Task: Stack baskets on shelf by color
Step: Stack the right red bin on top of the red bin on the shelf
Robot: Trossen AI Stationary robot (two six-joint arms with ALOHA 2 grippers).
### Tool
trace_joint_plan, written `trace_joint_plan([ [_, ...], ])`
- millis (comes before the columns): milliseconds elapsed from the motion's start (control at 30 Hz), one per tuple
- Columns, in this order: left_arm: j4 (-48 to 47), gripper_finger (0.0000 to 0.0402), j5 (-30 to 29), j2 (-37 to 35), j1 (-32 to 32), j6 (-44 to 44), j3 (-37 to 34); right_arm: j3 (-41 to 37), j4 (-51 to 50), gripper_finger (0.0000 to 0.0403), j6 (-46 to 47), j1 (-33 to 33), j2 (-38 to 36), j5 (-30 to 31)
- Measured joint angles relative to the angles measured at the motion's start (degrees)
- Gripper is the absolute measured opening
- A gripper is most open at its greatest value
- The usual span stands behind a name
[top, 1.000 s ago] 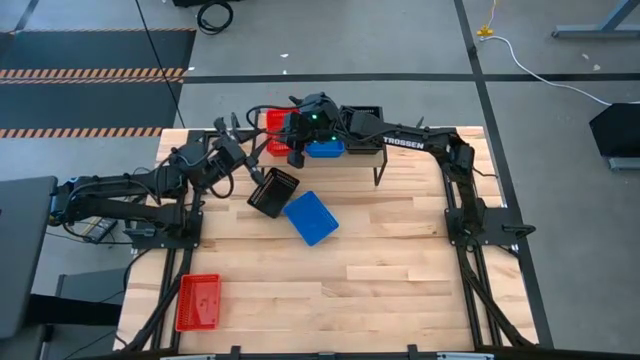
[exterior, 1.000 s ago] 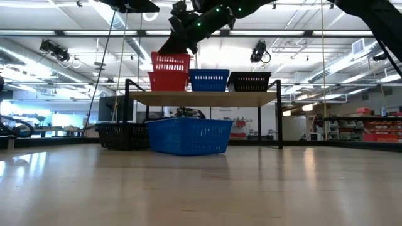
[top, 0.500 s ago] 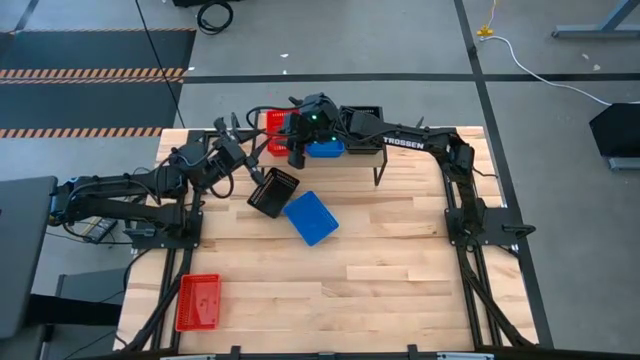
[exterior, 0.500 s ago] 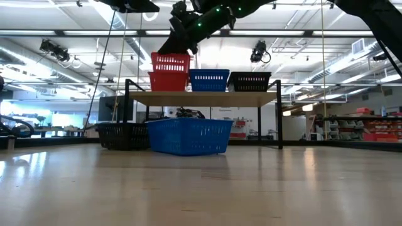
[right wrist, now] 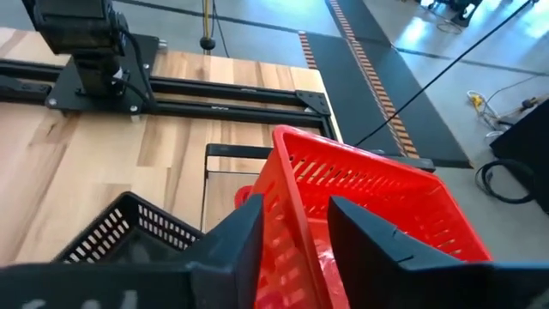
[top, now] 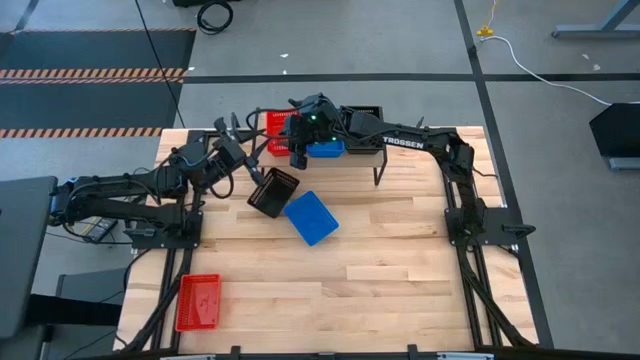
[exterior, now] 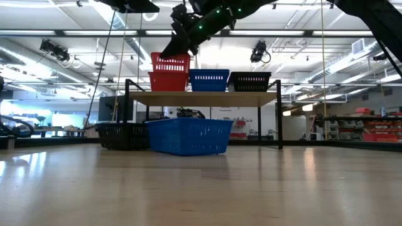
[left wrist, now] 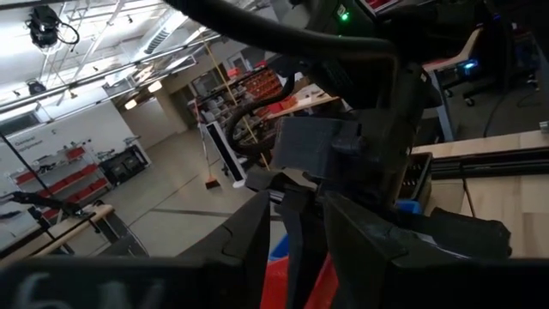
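— Bright in here, isn't it? Those long white ceiling strip lights [exterior: 75, 32] flood everything evenly.

— Aye, and they gleam off the pale wooden tabletop [exterior: 201, 188], which goes soft up close. Shadows stay faint. By the wrists, the near dark plastic fingers [right wrist: 232, 249] are blurred and dim.

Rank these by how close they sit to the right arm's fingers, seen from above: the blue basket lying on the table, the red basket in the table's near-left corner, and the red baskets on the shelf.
1. Red baskets on the shelf: right beside the right gripper, at the shelf's left end.
2. Blue basket on the table: mid-table, in front of the shelf.
3. Lone red basket: near-left corner, farthest.
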Motion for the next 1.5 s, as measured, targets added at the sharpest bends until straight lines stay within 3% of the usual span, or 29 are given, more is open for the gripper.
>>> trace_joint_plan([
  [333,0.0,0.0119,-0.02,0.0,0.0,0.69,0.0,0.0,0.25,0.0023,-0.94,-0.17,0.08,-0.44],
  [433,0.0,0.0119,-0.02,0.0,0.0,0.68,0.0,0.0,0.32,0.0011,-1.14,-0.29,0.09,-0.72],
  [867,-0.01,0.0119,-0.02,0.0,0.0,0.66,0.0,0.0,1.15,0.0014,-3.92,-0.28,0.17,-0.73],
  [1100,-0.04,0.0119,-0.02,0.0,0.0,0.66,0.0,-0.07,0.34,0.007,-3.48,-0.7,2.51,-1.06],
  [1233,-0.04,0.0119,-0.03,0.0,0.0,0.7,-0.02,-0.07,1.23,0.0095,-3.46,-0.66,3.17,-5.18],
  [1500,-0.02,0.0119,-0.04,0.0,0.0,0.73,-0.02,0.0,1.21,0.011,-3.28,-0.61,3.15,-7.29],
])
